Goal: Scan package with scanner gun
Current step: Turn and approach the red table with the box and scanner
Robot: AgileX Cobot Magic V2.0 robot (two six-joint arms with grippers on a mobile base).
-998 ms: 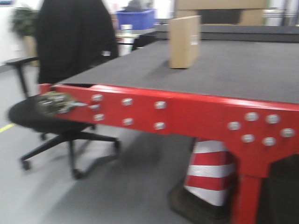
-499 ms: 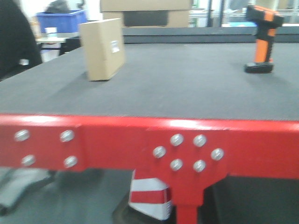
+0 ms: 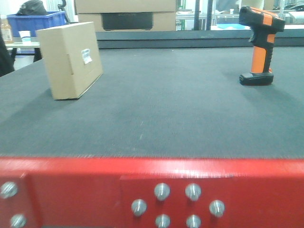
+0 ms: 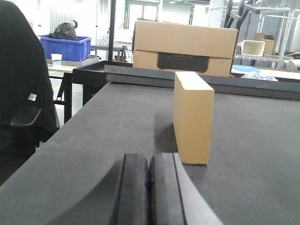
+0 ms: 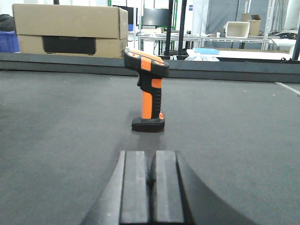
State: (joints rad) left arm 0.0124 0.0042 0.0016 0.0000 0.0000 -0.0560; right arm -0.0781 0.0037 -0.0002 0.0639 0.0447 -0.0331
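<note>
Dark grey felt covered the table (image 3: 166,118), whose red front rail (image 3: 71,190) carried eight visible bolts, six in a cluster and two more at the left. One package (image 3: 70,59) stood upright on the felt, its single white sticker (image 3: 86,55) on the wide face turned toward the middle of the table. Well apart to the right of the package, one scanner gun (image 3: 259,45) stood on its flat black base, head pointing left. Behind the package, past the table's far edge, sat one large cardboard box (image 3: 126,14) with a dark panel; behind and to the left of the package were one blue crate (image 3: 35,21) and a white cup (image 3: 24,35). The left gripper (image 4: 149,187) hung low in front of the package's narrow face, fingers pressed together around nothing, with bare felt between them. Far right of the package, the right gripper (image 5: 152,187) faced the scanner gun, likewise closed and empty.
</note>
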